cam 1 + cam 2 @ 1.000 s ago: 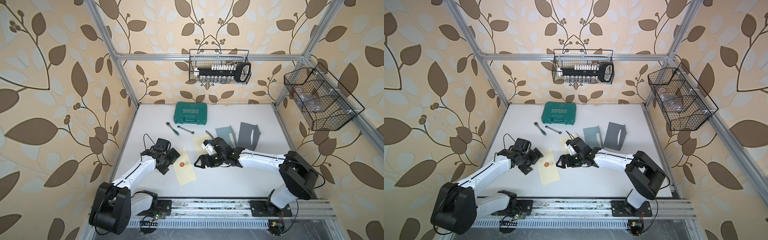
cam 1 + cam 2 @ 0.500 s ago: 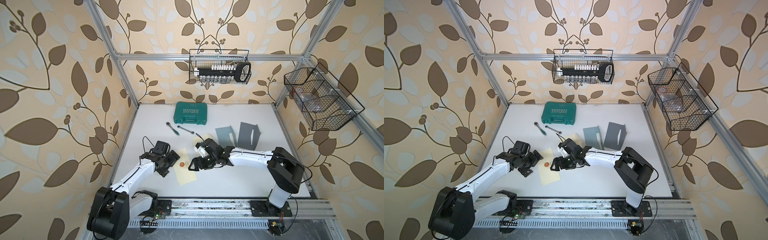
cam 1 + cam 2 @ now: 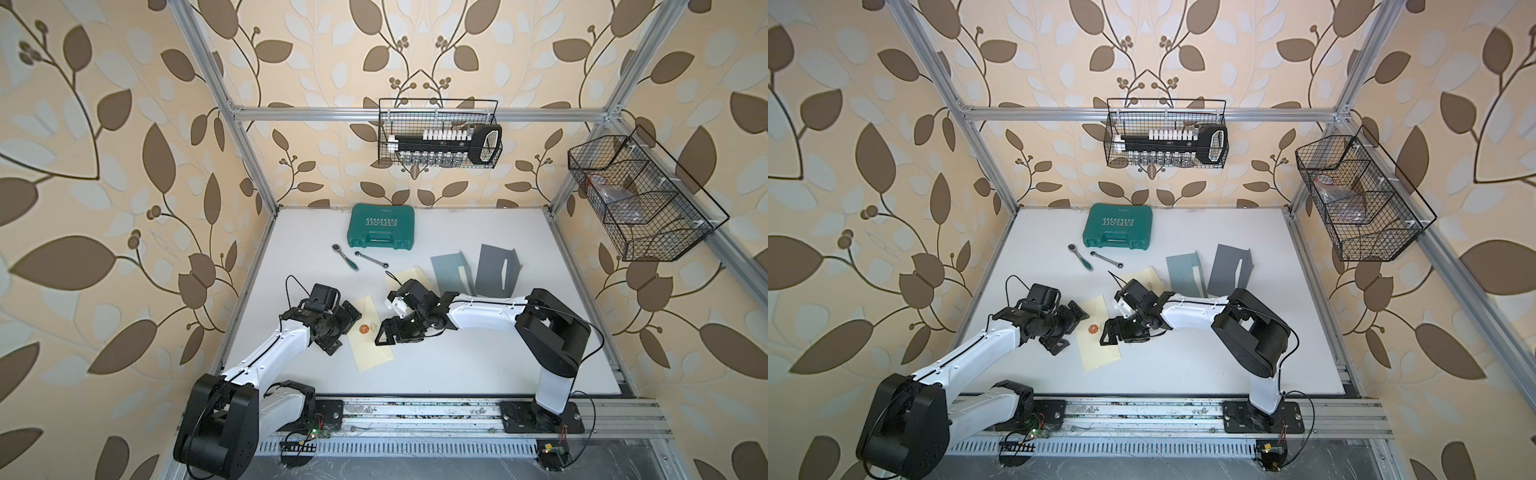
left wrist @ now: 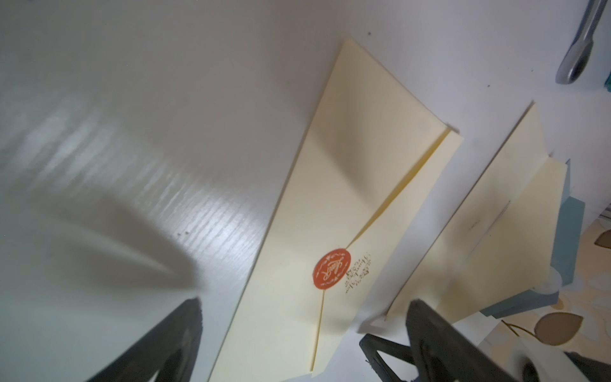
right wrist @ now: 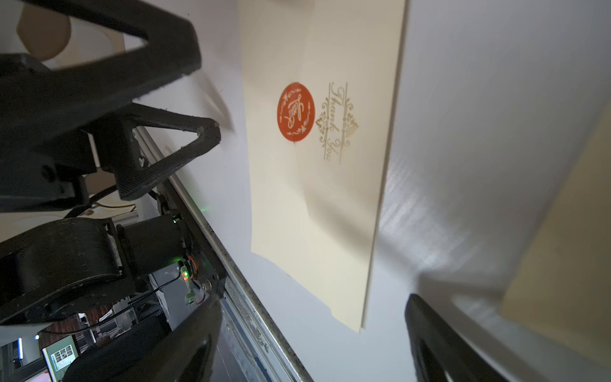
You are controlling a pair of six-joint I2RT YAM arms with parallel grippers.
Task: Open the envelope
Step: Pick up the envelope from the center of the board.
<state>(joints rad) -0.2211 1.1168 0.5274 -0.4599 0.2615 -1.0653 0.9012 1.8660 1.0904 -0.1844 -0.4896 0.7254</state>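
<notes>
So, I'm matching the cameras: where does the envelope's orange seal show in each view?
Top view: orange seal at the envelope's middle.
Top view: seal there likewise.
Left wrist: seal at the flap's tip.
Right wrist: seal in plain view.
Shared landmark: gold lettering beside it.

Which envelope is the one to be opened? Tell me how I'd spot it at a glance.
On the white table, look toward the front, between the left claw and the right claw. A cream envelope lies flat there. Unlike the second cream envelope farther back, it bears a round orange seal.
</notes>
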